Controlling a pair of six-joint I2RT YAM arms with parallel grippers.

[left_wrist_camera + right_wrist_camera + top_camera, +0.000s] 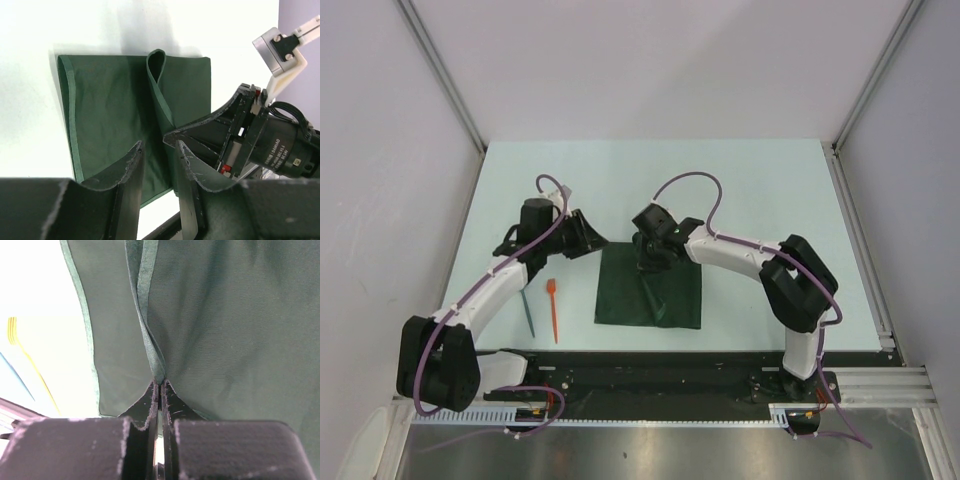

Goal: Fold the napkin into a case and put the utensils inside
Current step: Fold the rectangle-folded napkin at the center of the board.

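Napkin (pixel 230 315) fold inside right gripper (pixel 160 386)

1. Left arm (pixel 492 292) and right arm (pixel 735 256) both showing white link shells with chunky black joint housings.
2. Purple cable (pixel 685 178) running along each arm in loose loops.
3. Left gripper (pixel 159 150) and right gripper (pixel 160 386) wearing black fingers with edges scuffed whitish.
4. Right wrist motor (pixel 282 150) carrying small white lettering, too small to read, with a white bracket (pixel 289 70) sitting above it.

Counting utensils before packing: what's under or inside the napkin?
The napkin shows nothing in its raised fold; the orange-red utensil and teal utensil lie on the table left of it. Under the flat cloth is covered, unseen.
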